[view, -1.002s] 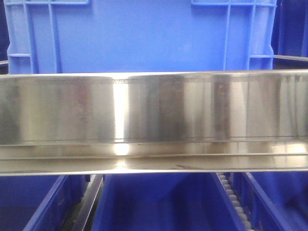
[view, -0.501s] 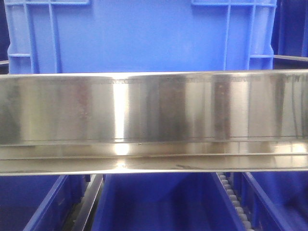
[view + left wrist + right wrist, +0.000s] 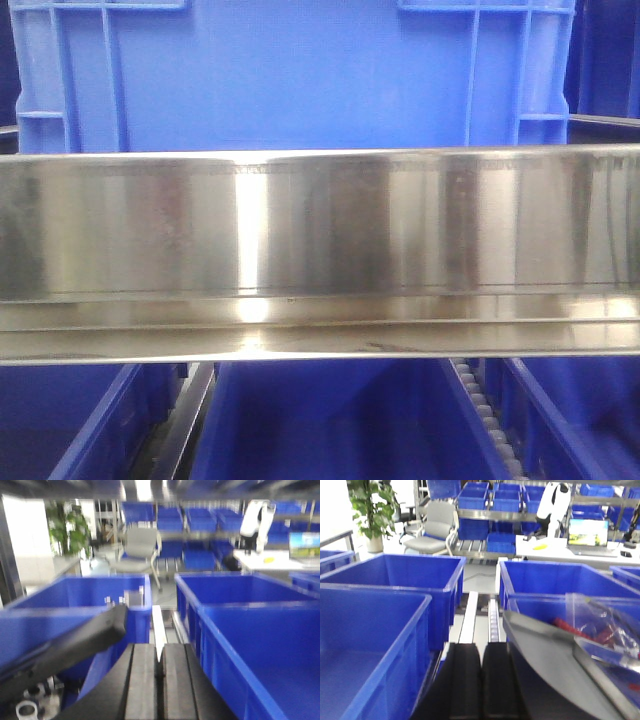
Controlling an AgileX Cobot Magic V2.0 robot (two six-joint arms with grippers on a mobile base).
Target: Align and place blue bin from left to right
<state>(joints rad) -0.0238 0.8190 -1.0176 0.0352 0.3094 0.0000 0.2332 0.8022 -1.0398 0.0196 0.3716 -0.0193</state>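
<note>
Both the left gripper [image 3: 159,665] and right gripper [image 3: 481,660] are pressed together, empty. Far centre: large mid-blue ribbed plastic bin [image 3: 300,75] behind shiny steel rail [image 3: 320,250]. Advice: spread them first, then shift it squarely.

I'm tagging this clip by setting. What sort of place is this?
Probably a storeroom or logistics test area within an office: rows of blue bins on steel shelving, a roller track between crates, plus an office chair and a laptop behind.
</note>
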